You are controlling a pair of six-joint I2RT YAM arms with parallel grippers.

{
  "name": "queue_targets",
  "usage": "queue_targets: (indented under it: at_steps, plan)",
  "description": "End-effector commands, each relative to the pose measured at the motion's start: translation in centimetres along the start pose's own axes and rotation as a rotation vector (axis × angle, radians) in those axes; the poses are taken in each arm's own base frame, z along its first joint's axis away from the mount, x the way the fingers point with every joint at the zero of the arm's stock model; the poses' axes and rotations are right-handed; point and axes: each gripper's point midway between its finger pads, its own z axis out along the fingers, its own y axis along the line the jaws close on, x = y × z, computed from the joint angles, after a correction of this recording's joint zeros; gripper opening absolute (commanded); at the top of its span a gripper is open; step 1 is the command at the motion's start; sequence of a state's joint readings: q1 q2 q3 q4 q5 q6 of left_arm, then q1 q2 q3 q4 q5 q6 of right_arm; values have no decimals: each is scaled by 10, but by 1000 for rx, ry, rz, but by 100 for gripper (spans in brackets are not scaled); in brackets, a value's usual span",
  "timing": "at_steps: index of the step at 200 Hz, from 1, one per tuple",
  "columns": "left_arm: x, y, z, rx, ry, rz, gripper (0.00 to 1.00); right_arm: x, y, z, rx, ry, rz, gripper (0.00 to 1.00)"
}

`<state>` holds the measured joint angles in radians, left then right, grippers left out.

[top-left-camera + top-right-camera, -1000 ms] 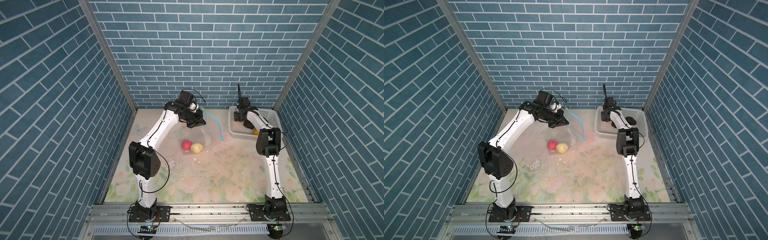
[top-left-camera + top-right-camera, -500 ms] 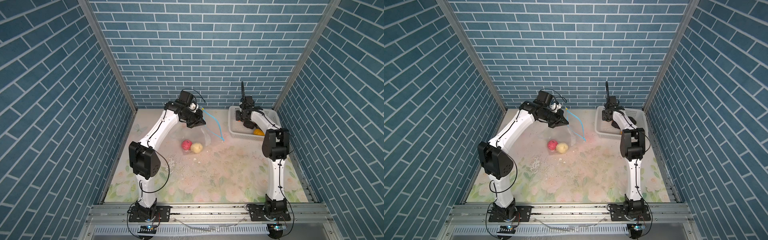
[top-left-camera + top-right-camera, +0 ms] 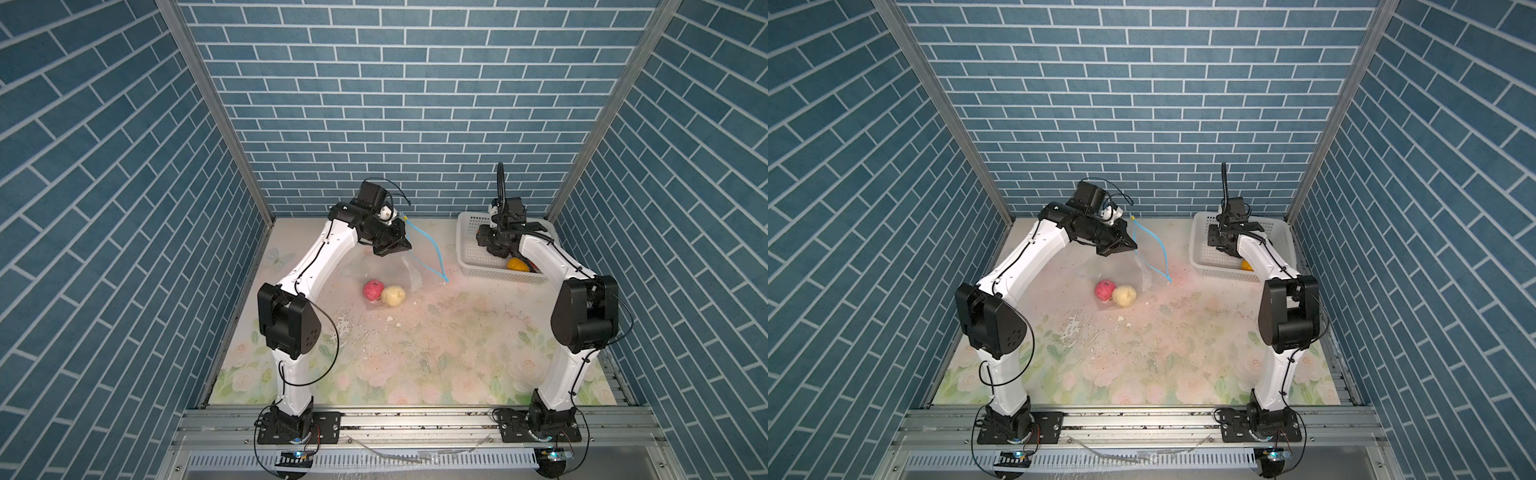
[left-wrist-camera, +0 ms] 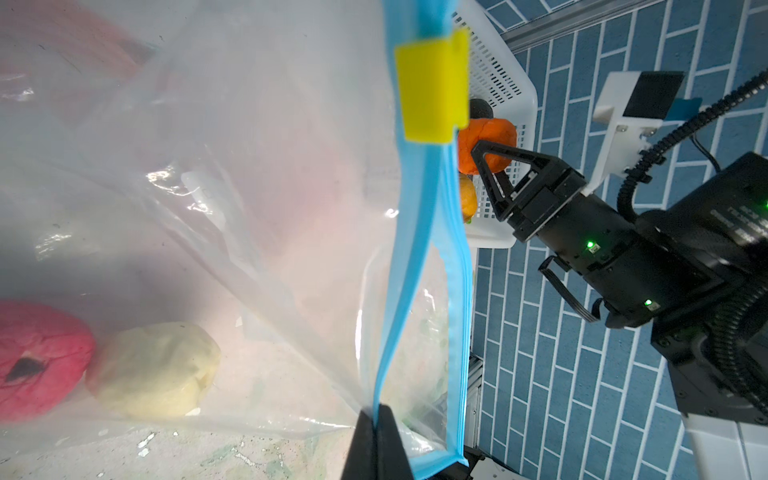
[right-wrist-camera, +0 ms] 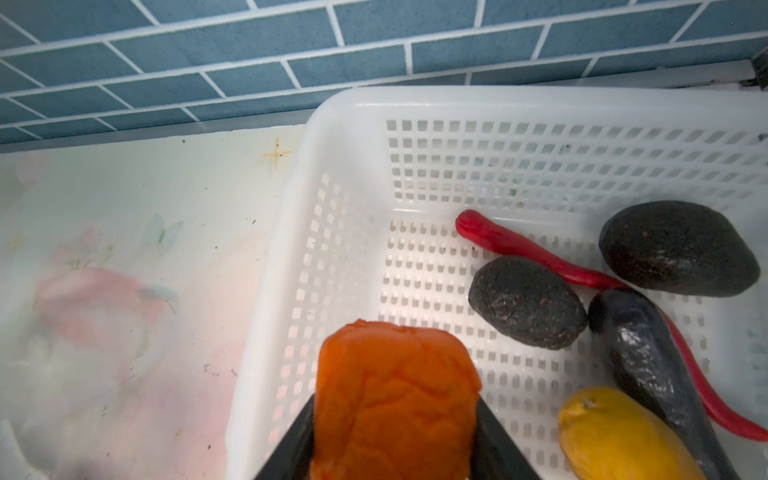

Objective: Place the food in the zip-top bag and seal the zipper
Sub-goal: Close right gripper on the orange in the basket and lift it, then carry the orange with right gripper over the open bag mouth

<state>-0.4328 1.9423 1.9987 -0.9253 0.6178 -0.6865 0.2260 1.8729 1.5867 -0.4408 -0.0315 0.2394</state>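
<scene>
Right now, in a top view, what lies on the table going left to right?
Pink food → cream food → blue zipper → white basket, left wall → yellow food inside it.

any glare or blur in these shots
Left wrist view: small white glare spots on the zip-top bag, whose film hazes the pink piece; right wrist view: the table looks soft and smeared, the basket sharp; both top views: evenly lit, sharp.
</scene>
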Motion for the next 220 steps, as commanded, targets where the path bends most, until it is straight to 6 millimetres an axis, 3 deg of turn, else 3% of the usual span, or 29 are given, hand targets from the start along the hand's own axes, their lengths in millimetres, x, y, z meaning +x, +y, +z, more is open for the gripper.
queue_targets:
  at_steps: [1,67,140,220]
  plan:
    - [3,-5,-5,0,-5,9,0,0,17,-27,-55,-33,19,49]
    - [6,-8,-4,-1,-1,10,0,13,70,-75,-273,-64,7,49]
    - [8,-13,-4,4,0,19,0,32,125,-134,-400,-69,-201,48]
    - [12,-14,-5,3,-2,24,0,36,163,-165,-459,-64,-308,48]
